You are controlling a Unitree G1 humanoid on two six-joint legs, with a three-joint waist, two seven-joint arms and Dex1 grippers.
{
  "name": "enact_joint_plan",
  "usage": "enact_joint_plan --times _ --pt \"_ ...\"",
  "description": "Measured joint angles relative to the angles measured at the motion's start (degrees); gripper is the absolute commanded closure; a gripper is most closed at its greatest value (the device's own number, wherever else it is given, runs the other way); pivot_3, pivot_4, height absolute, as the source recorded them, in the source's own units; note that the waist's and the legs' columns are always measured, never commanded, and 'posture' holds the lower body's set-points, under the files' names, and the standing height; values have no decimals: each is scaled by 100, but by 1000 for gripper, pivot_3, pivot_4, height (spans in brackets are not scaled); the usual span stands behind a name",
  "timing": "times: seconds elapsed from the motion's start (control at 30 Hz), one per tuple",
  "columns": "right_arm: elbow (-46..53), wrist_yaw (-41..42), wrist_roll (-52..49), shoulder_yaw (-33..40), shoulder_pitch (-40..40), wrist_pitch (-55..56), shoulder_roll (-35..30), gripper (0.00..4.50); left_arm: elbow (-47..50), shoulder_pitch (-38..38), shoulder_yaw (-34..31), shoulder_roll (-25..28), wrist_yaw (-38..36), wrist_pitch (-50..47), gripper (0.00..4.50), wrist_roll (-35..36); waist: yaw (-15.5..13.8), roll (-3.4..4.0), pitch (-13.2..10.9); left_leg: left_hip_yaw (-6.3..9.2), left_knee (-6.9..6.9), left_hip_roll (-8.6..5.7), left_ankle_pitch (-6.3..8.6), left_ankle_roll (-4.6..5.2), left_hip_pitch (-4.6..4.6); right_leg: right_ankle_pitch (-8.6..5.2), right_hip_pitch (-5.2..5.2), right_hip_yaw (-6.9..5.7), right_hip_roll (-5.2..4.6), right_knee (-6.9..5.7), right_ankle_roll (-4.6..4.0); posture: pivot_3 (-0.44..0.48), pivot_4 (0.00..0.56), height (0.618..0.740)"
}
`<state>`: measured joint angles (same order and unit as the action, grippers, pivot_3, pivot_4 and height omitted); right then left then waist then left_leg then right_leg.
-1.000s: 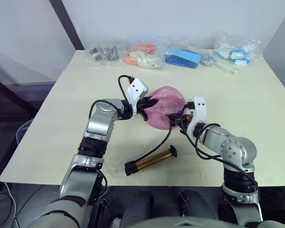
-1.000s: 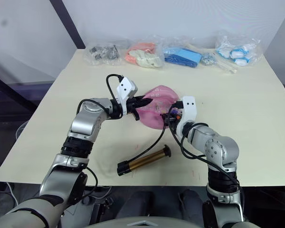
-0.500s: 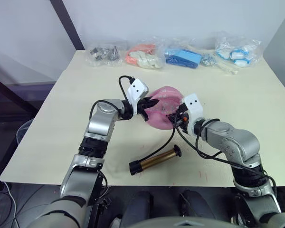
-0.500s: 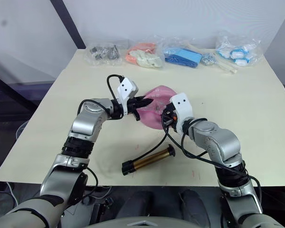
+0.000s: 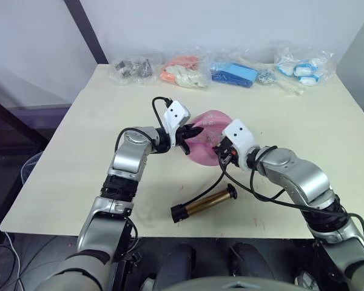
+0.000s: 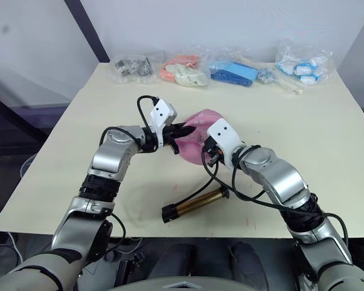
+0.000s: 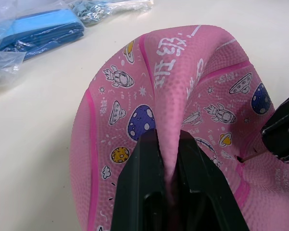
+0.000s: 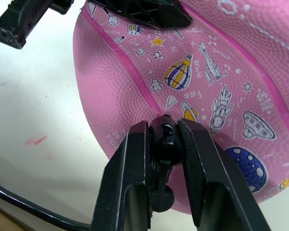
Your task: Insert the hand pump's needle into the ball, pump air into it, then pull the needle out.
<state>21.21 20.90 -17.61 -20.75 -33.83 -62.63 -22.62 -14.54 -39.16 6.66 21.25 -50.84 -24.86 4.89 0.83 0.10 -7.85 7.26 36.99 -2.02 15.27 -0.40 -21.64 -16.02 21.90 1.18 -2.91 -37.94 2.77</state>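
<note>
Right wrist view: right pincer point(image 8: 163, 132) clamps needle point(image 8: 164, 136) against ball point(image 8: 221, 86); left pincer point(image 7: 169, 144) pinches ball.

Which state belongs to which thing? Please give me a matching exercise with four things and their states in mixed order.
Things:
1. ball
2. hand pump
3. left end effector
4. right end effector

States:
A. lies on the table, held by nothing
B. shut on the needle's black fitting
C. pink, soft and creased
D. pinches a fold of the ball

Pairs: 1-C, 2-A, 3-D, 4-B
</note>
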Motion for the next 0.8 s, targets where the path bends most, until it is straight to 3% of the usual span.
enact_joint_plan --times 0.63,0.8 --pt "-989 268 247 -590 -1200 -992 337 4155 40 109 0 24 107 -121 4500 41 56 9 41 0 6 0 2 3 19 0 -17 3 2 -2 0 0 150 740" --pt "-1395 398 488 -898 -1405 -833 408 4155 42 127 -5 43 154 -237 4500 46 133 1 64 -14 -28 0 4 6 85 -2 -54 16 1 2 0 0 150 740"
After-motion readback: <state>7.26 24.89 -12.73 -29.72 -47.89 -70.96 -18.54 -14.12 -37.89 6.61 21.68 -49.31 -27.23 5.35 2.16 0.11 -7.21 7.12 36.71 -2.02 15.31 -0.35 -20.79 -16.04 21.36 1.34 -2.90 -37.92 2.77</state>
